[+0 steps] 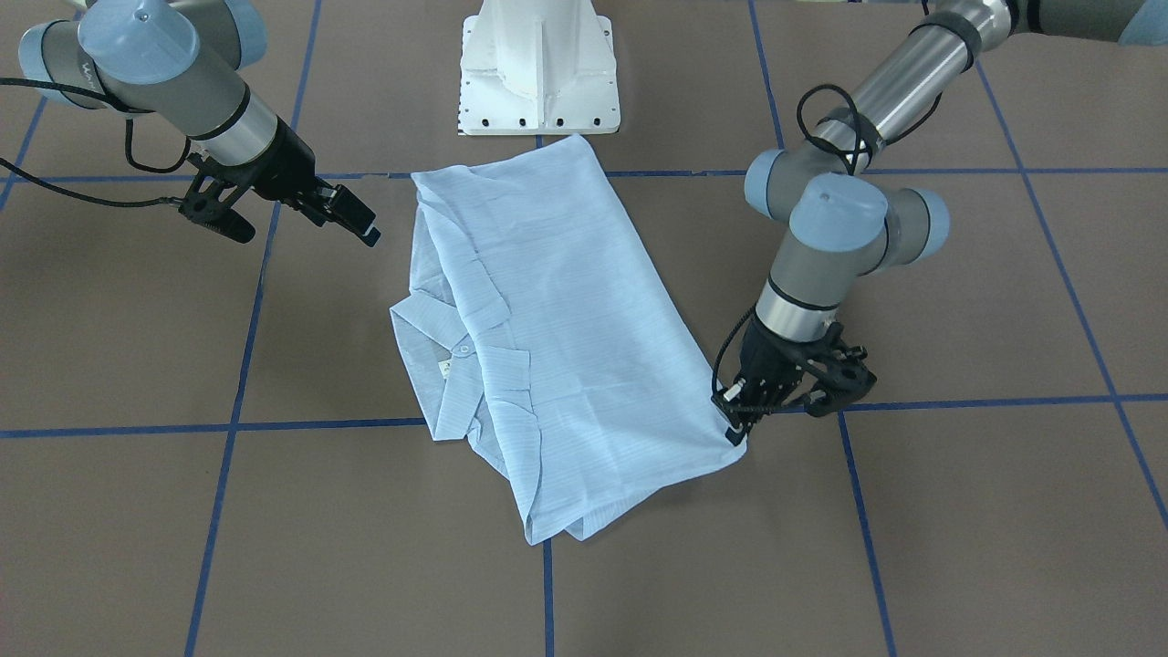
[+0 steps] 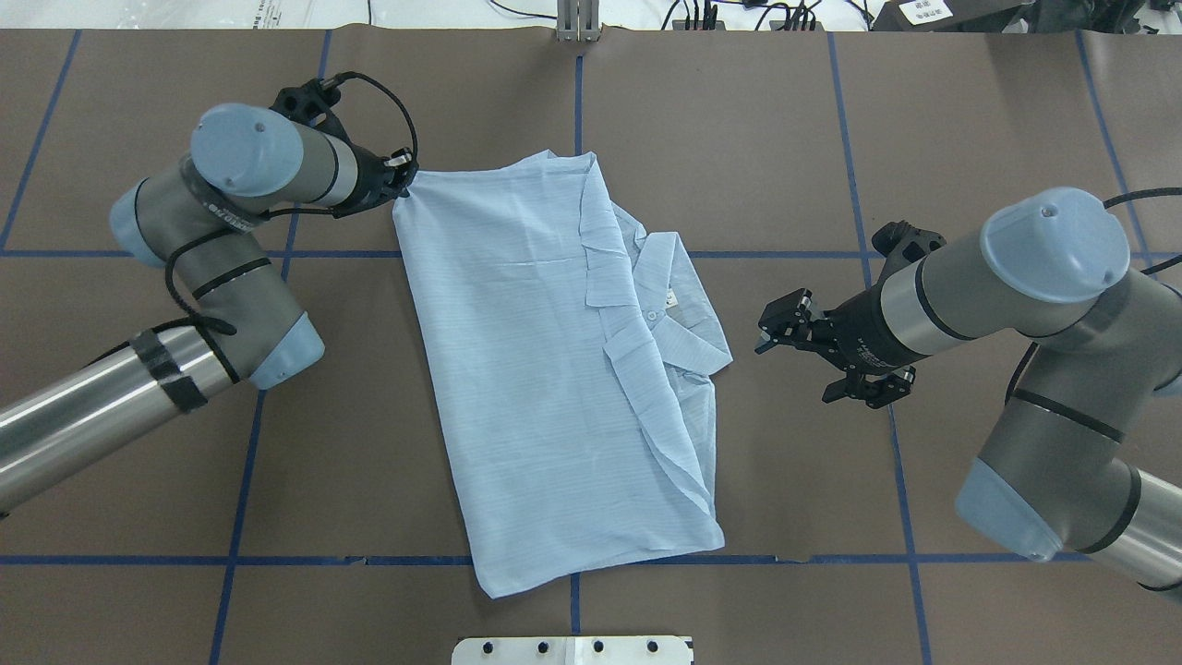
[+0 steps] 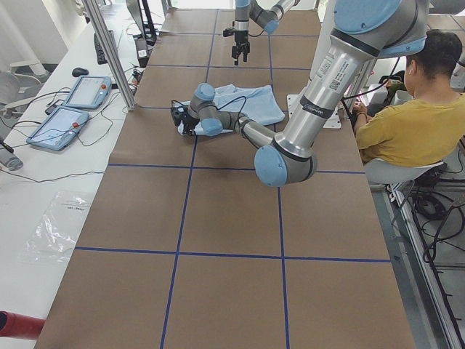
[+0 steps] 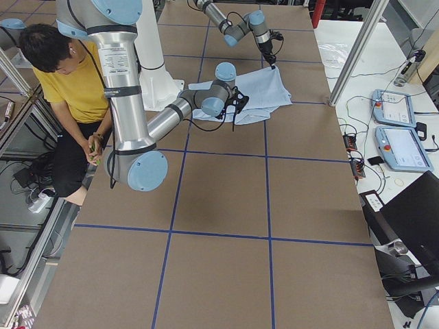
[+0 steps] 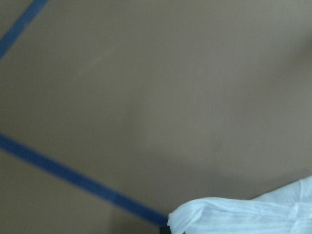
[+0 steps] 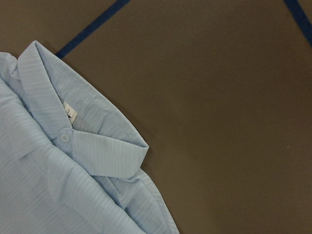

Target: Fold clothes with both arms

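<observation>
While the left gripper sits at the far-left corner of the thin light-blue pinstriped collared shirt, its fingers look pressed together on that corner. The left wrist view backs this up, with a bunched wad of pale fabric right at the bottom edge. So that's a pinch, by my reading.

Moving across, the shirt lies flat near the middle of the brown paper-covered table with its blue tape grid. It is already folded down into one long panel, running from the far side toward the robot and slightly askew. No sleeve sprawls loose.

Further right, the collar and a white button poke out from the panel's right edge, with rumpled layers below them.

Over on the right, the right gripper hovers with fingers spread, holding nothing, near the collar but clear of it.

I'd call the lengthwise folds done. What looks left is at least one fold across the panel and tidying that collar side, and the right gripper has no grip for it yet.
</observation>
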{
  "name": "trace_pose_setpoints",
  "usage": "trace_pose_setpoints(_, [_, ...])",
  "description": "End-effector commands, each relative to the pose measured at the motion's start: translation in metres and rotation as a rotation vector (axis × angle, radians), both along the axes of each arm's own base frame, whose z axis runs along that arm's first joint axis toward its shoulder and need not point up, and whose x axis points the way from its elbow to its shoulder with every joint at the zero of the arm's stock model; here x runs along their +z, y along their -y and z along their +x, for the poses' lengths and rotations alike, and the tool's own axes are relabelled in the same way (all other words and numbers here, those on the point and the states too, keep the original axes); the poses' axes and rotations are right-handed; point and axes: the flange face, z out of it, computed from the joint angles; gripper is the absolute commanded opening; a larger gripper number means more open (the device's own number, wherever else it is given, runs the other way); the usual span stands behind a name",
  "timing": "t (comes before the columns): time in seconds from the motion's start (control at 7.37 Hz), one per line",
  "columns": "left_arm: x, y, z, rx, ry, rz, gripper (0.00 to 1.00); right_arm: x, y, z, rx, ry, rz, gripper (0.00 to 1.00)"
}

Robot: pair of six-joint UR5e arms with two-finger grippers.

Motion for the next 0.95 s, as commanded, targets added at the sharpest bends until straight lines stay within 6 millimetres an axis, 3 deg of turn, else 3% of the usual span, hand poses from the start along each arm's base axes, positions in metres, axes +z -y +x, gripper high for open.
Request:
trace_pose_setpoints(0.0, [0.013,0.053,0.000,-0.051,-0.020,0.056,0.00,-0.019,0.007,-0.018,0.015,0.012,0.032,1.00])
trace_pose_setpoints(0.14, [0.013,0.056,-0.005,-0.045,-0.009,0.077,0.48,-0.027,-0.006,-0.041,0.037,-0.001,0.080,1.00])
trace_pose_setpoints(0.27, [0.002,0.051,-0.011,-0.043,-0.034,0.096,0.51,-0.047,-0.027,-0.080,0.048,0.000,0.130,1.00])
trace_pose_setpoints(0.41, [-0.023,0.045,-0.022,-0.039,-0.069,0.122,0.51,-0.058,-0.046,-0.112,0.068,-0.009,0.175,1.00])
trace_pose_setpoints(0.54, [-0.018,0.028,-0.036,-0.001,-0.100,0.117,0.51,-0.059,-0.066,-0.137,0.075,-0.025,0.196,1.00])
trace_pose_setpoints(0.68, [-0.018,0.019,-0.059,0.009,-0.122,0.124,0.51,-0.058,-0.072,-0.153,0.078,-0.038,0.208,1.00])
trace_pose_setpoints(0.81, [-0.016,0.016,-0.061,0.013,-0.124,0.123,0.51,-0.060,-0.076,-0.166,0.066,-0.043,0.209,1.00])
